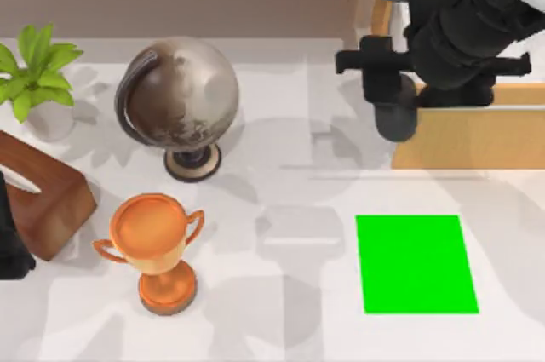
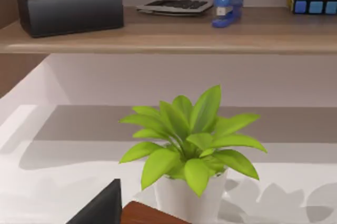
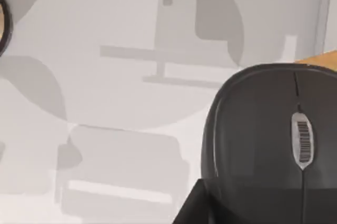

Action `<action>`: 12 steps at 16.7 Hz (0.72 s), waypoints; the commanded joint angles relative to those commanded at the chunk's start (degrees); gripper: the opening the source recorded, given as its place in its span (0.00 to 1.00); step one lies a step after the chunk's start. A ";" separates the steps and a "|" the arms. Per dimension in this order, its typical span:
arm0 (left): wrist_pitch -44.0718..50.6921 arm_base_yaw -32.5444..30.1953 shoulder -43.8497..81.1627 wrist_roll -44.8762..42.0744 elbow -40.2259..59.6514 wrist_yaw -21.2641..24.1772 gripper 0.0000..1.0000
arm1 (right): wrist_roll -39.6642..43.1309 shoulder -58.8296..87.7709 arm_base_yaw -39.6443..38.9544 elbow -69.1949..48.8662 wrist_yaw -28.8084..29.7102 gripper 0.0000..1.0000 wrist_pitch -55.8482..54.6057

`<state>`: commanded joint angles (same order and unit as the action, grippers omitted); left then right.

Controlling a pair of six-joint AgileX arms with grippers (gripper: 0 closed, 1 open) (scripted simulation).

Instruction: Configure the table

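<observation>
Table (image 1: pixel 289 311) beneath mouse-holding right fingers (image 1: pixel 393 115)

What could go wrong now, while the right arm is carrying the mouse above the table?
1. The mouse hangs at the right gripper beside the wooden cabinet; it might knock its edge.
2. If released before reaching the green mat, it could drop onto the table.
</observation>
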<state>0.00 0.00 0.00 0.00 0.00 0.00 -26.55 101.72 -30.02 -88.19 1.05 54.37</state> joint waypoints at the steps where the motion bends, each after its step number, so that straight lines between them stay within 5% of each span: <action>1: 0.00 0.00 0.00 0.00 0.00 0.00 1.00 | -0.74 -0.54 -0.95 2.69 -0.03 0.00 -0.59; 12: 0.00 0.00 0.00 0.00 0.00 0.00 1.00 | -6.13 0.68 -3.59 23.84 2.24 0.00 -7.59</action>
<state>0.00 0.00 0.00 0.00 0.00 0.00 -32.69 102.39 -33.60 -64.34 3.29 46.78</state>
